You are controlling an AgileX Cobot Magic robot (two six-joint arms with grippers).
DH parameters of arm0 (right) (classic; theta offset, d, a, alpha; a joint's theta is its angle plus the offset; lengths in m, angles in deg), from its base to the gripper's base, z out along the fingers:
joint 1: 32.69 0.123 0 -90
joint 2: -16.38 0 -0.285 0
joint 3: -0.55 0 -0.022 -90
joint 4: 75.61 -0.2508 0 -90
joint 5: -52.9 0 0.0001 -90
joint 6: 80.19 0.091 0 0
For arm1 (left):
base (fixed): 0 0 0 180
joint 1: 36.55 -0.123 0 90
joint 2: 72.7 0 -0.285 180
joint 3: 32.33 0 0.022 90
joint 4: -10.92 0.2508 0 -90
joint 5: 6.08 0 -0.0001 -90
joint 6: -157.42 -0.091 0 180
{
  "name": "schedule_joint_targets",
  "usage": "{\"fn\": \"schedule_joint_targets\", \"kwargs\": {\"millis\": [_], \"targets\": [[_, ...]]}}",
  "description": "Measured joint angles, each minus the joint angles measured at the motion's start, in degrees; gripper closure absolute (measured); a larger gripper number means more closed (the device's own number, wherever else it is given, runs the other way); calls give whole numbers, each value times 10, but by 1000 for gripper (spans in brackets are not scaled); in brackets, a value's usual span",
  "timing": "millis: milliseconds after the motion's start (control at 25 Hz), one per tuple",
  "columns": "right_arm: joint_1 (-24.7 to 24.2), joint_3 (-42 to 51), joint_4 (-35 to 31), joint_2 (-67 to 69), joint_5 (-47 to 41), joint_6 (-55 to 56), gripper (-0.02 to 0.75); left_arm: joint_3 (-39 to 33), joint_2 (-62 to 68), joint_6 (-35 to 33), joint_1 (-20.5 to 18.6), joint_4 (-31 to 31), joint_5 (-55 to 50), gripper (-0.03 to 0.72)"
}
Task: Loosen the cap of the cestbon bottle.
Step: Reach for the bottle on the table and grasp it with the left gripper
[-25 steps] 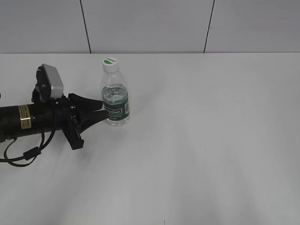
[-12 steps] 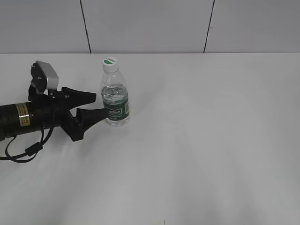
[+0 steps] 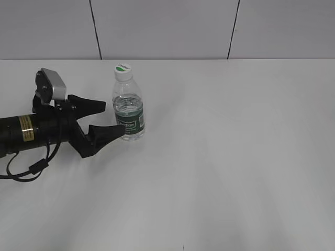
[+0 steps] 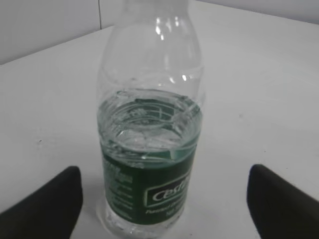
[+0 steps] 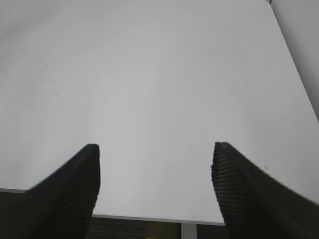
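The cestbon bottle [image 3: 129, 107] stands upright on the white table, clear with a dark green label and water inside. Its white cap [image 3: 123, 70] with a green mark sits on top. It fills the left wrist view [image 4: 149, 144], where the cap is out of frame. My left gripper [image 3: 112, 117] is open, level with the label, its two black fingers reaching to either side of the bottle's left flank without touching it [image 4: 164, 199]. My right gripper [image 5: 155, 169] is open and empty over bare table; it does not show in the exterior view.
The white table [image 3: 235, 157] runs to a grey panelled wall [image 3: 167, 29] at the back. A black cable [image 3: 26, 170] hangs from the left arm. The table's near edge [image 5: 149, 218] shows below the right gripper.
My left gripper has opened wider and its wrist has turned, and it has drawn back slightly from the bottle. The bottle has not moved.
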Motion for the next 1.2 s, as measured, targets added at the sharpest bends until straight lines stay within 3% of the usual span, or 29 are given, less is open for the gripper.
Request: {"fn": "schedule_joint_targets", "kwargs": {"millis": [120,360,600,840,1200], "targets": [[0,0,0,0,0,0,204,0,0,0,12,-17,-1,82],[0,0,0,0,0,0,204,0,0,0,46,-112,-55,95],[0,0,0,0,0,0,204,0,4,0,48,-125,-59,95],[0,0,0,0,0,0,204,1,57,-4,49,-133,30,95],[0,0,0,0,0,0,204,12,109,-19,49,-147,46,95]]}}
